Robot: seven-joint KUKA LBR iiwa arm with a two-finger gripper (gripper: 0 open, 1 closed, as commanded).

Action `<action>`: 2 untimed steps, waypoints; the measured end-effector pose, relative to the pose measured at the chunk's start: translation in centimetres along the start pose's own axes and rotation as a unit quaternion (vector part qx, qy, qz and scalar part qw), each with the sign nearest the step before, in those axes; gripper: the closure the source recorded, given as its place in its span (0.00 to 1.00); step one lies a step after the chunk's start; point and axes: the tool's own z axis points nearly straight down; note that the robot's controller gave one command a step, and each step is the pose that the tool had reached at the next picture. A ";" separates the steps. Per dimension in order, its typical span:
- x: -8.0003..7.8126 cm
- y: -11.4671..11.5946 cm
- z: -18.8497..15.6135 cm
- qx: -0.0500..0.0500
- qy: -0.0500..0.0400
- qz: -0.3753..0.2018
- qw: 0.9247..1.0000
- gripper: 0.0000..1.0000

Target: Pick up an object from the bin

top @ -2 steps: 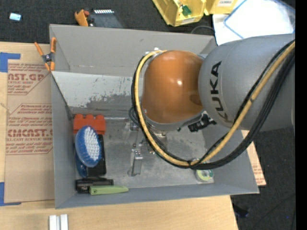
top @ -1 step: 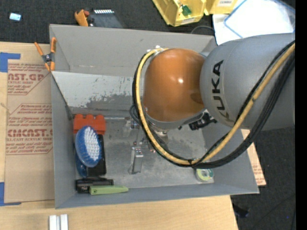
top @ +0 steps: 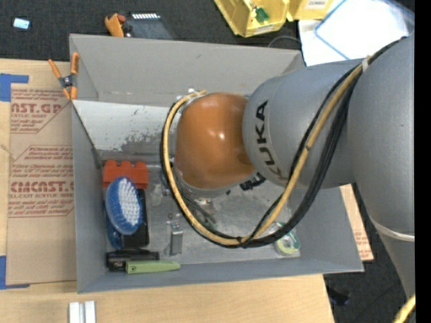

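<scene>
Looking down into the bin (top: 135, 66), we find the claw (top: 200, 204) low over the middle of the floor, tucked under the arm's orange cover (top: 205, 140). We cannot tell how wide it stands, or whether it has hold of anything, since the cover hides it. A yellow cable (top: 170, 180) loops around the cover and down toward the near wall.

Nearest to the claw, just to its near-left, a small grey metal piece (top: 175, 235) lies on the floor. Farther left, a blue brush with white bristles (top: 124, 204) lies lengthwise, its far end beside an orange block (top: 124, 172). Along the near wall at the left lie a green pen (top: 153, 266) and a black item (top: 131, 255) just beside it. A small green and white ring (top: 287, 245) sits in the near right corner.
</scene>
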 end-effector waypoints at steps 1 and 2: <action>-0.4 6.9 1.3 -0.002 -0.002 -0.071 0.997 0.00; -0.7 7.2 4.9 0.000 -0.003 -0.233 0.972 0.00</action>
